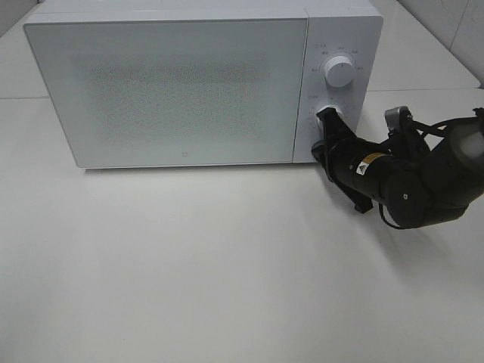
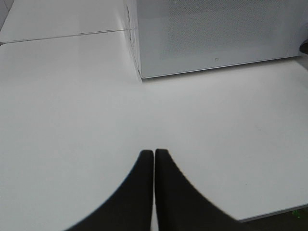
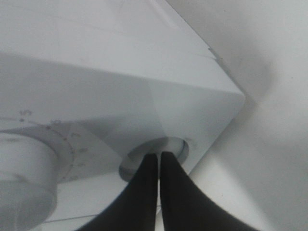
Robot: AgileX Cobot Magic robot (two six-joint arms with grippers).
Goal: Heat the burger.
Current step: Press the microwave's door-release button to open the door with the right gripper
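Observation:
The burger is out of view. A white microwave (image 1: 174, 91) stands at the back of the table with its door shut. My right gripper (image 1: 330, 116) is shut, and its fingertips rest against the lower knob (image 1: 333, 112) on the control panel. The right wrist view shows the closed gripper (image 3: 155, 155) tip-on to that round knob (image 3: 174, 147), with the upper knob (image 3: 24, 163) beside it. My left gripper (image 2: 154, 153) is shut and holds nothing. It hovers over bare table well in front of the microwave (image 2: 216, 33).
The upper knob (image 1: 338, 72) sits just above the right gripper. A white table (image 1: 189, 257) spreads out in front of the microwave. Its near edge (image 2: 269, 215) shows in the left wrist view. The left arm does not show in the high view.

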